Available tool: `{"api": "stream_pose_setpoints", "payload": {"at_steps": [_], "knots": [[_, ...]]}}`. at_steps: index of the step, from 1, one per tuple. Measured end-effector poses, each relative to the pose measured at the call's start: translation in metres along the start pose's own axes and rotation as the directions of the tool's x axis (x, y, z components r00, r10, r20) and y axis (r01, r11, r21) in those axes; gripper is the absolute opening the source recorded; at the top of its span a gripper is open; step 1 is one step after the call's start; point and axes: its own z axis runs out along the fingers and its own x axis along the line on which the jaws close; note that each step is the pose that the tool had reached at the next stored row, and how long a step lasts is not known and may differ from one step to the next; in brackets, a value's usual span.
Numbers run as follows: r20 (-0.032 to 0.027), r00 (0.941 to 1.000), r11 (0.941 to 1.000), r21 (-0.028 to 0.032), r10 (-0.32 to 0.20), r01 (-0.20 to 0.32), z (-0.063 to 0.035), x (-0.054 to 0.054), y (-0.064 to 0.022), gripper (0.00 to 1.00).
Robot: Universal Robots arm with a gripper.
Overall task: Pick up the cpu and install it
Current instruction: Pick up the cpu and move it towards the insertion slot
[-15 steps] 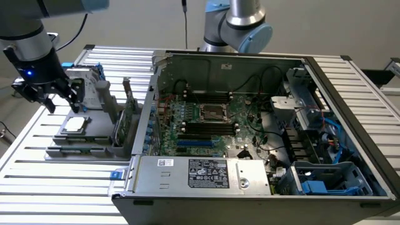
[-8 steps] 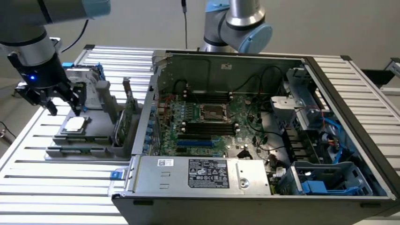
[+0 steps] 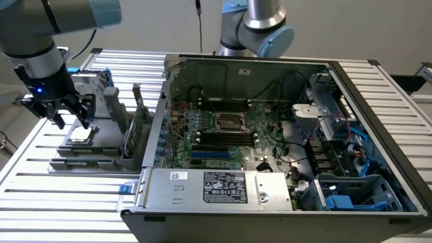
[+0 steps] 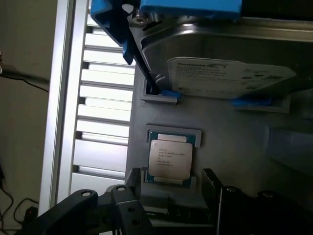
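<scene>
One gripper [image 3: 73,120] is hovering over the gray tray [image 3: 101,152], its two fingers [image 4: 124,196] standing wide apart and gripping nothing. The cpu [image 4: 169,160] is lying flat in its recess in that tray, just below the fingertips and apart from them; nothing is touching it. Seen from the wrist, the cpu is sitting centred between the two fingers sideways, yet a little ahead of the line joining their tips, toward the drive [image 4: 220,63] held in its slot beyond. Being close to square, the cpu is offering no real long axis, and its edges are running square to the finger line. The socket [image 3: 228,120] is sitting on the board inside the open case [image 3: 378,101], well apart from the fingers, toward the exterior view's right.
</scene>
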Motion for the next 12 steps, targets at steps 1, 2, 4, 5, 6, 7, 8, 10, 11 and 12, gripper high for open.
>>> {"api": "stream_pose_setpoints", "payload": {"at_steps": [1, 2, 4, 5, 6, 7, 8, 10, 11, 12], "knots": [[-0.0002, 1.0000, 1.0000, 0.0001, 0.001, -0.001, 0.0018, 0.000, -0.0001, 0.62], [-0.0001, 1.0000, 1.0000, 0.0001, 0.001, -0.001, 0.0036, 0.000, -0.0002, 0.62], [-0.0001, 1.0000, 1.0000, 0.0001, 0.003, -0.003, 0.0071, -0.001, -0.0005, 0.62], [-0.0001, 1.0000, 1.0000, 0.0002, 0.004, -0.004, 0.0088, -0.002, -0.0005, 0.62], [0.0000, 1.0000, 1.0000, 0.0004, 0.004, -0.004, 0.0108, -0.002, -0.0005, 0.62], [0.0000, 1.0000, 1.0000, 0.0014, 0.005, -0.005, 0.0124, -0.003, -0.0004, 0.62], [-0.0002, 1.0000, 1.0000, 0.0032, 0.006, -0.006, 0.0139, -0.003, -0.0001, 0.62], [-0.0004, 1.0000, 1.0000, 0.0056, 0.007, -0.007, 0.0171, -0.003, 0.0010, 0.62], [-0.0005, 1.0000, 0.9999, 0.0066, 0.008, -0.008, 0.0184, -0.003, 0.0021, 0.62], [-0.0006, 1.0000, 0.9999, 0.0075, 0.009, -0.009, 0.0195, -0.004, 0.0036, 0.62]]}}
